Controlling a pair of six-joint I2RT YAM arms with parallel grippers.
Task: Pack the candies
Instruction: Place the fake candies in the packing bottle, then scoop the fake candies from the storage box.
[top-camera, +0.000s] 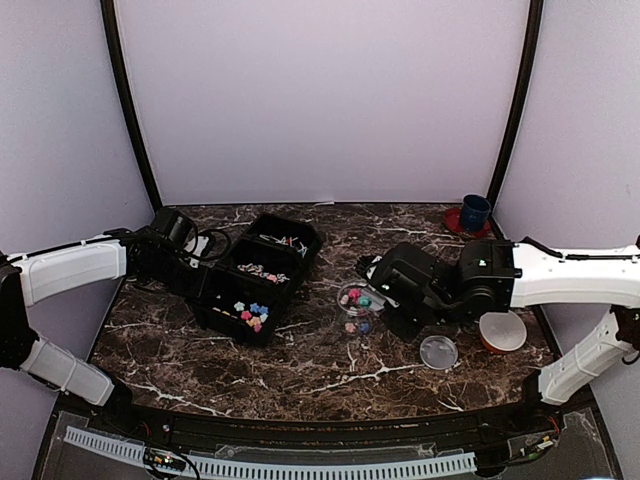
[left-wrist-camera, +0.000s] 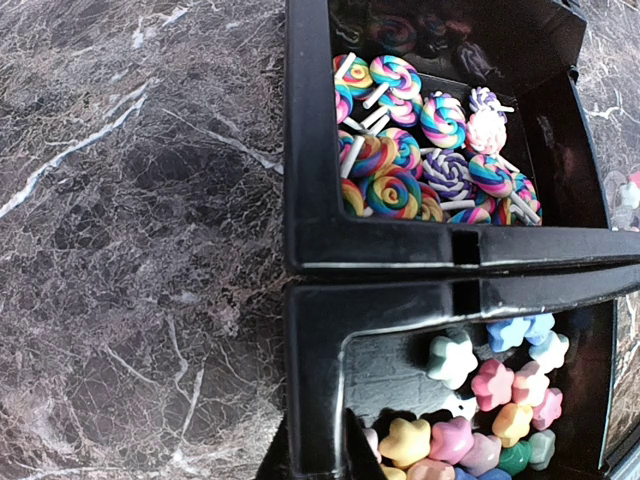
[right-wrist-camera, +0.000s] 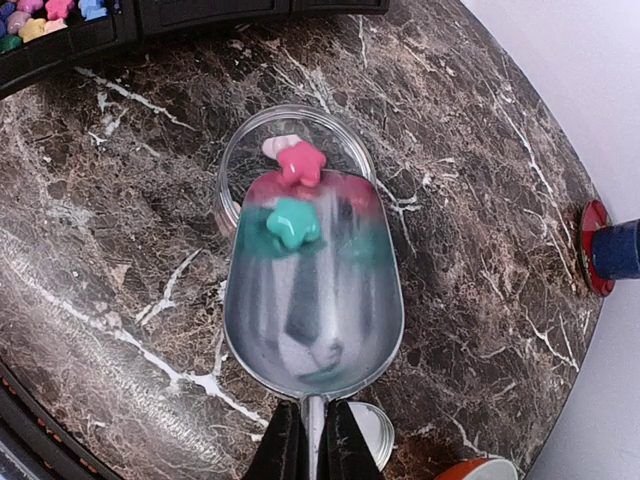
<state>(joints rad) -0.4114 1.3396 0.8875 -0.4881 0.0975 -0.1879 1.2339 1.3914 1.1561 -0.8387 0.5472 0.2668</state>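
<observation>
The candies fill a black three-compartment tray (top-camera: 213, 290): swirled lollipops (left-wrist-camera: 400, 150) in one compartment and pastel stars (left-wrist-camera: 500, 400) in another. My left gripper (left-wrist-camera: 325, 450) is shut on the tray's side wall by the star compartment. My right gripper (right-wrist-camera: 313, 440) is shut on the handle of a metal scoop (right-wrist-camera: 315, 320). The scoop's mouth rests over a small clear jar (right-wrist-camera: 235, 160). A teal star (right-wrist-camera: 292, 222) lies in the scoop near its front lip, and a pink star (right-wrist-camera: 300, 162) sits at the jar's opening. In the top view the jar (top-camera: 358, 298) stands just left of the right gripper (top-camera: 390, 290).
The jar's clear lid (top-camera: 438, 352) lies on the marble near the right arm. An orange-and-white bowl (top-camera: 502, 331) is beside it. A blue cup on a red saucer (top-camera: 474, 212) stands at the back right corner.
</observation>
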